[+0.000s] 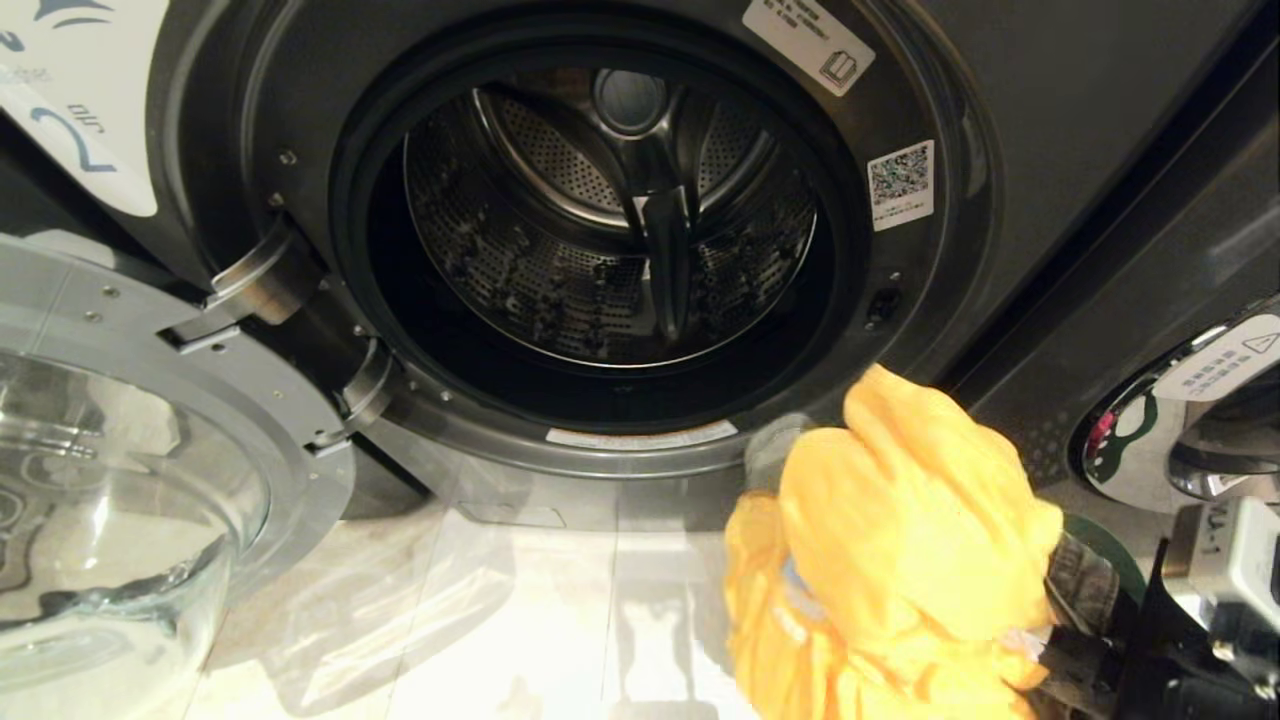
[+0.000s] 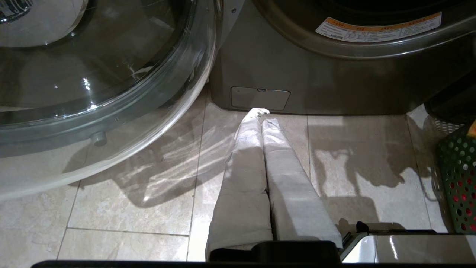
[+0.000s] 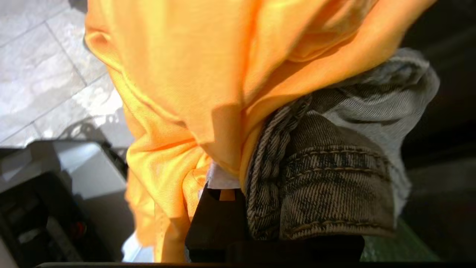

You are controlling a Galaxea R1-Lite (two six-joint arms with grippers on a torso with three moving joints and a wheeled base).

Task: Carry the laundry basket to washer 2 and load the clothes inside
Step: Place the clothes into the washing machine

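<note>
Washer 2 (image 1: 1050,120) stands in front with its round opening uncovered and its steel drum (image 1: 610,230) bare; the label with the blue "2" (image 1: 75,130) is at the upper left. My right gripper (image 3: 238,186) is shut on a bundle of the clothes: a mustard yellow garment (image 1: 900,540) and a grey denim one (image 3: 327,178), held low just below and right of the opening. The green laundry basket (image 2: 459,178) stands on the floor at the right, with red showing through its holes. My left gripper (image 2: 262,115) is shut and empty, low over the floor by the washer's base.
The washer's glass door (image 1: 110,480) is swung wide open on the left, close to my left arm. A second washer's chrome-rimmed door (image 1: 1180,420) sits at the right. Pale floor tiles (image 2: 130,208) lie before the machine.
</note>
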